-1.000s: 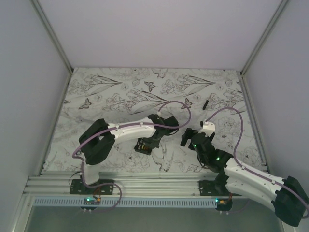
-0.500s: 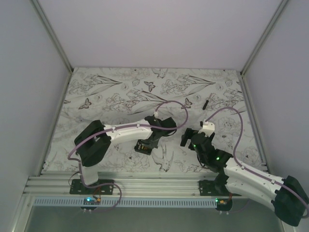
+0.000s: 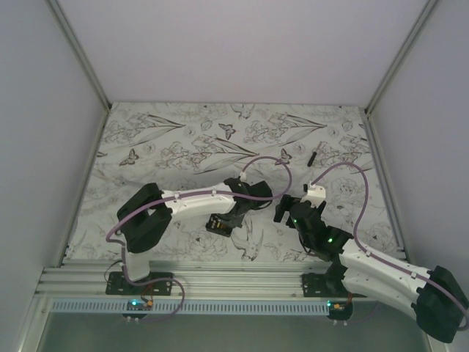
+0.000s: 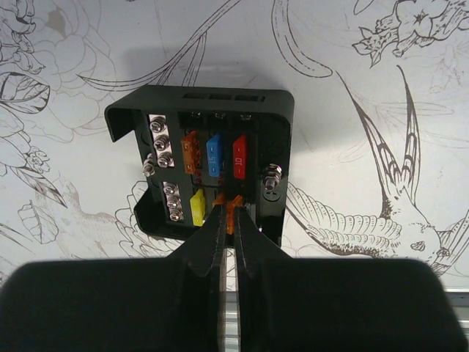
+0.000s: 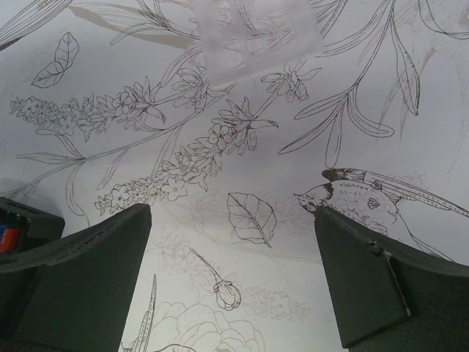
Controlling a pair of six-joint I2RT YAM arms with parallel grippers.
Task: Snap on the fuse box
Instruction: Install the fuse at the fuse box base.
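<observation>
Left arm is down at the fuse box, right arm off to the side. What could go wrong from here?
1. The left jaws are shut, tips at an orange fuse in the fuse box; pressing off-centre might tilt it rather than seat it.
2. Nothing holds the box: the right jaws stand open over the mat, so a push may slide it.
3. The clear plastic piece barely shows against the pattern; a grasp could miss.
</observation>
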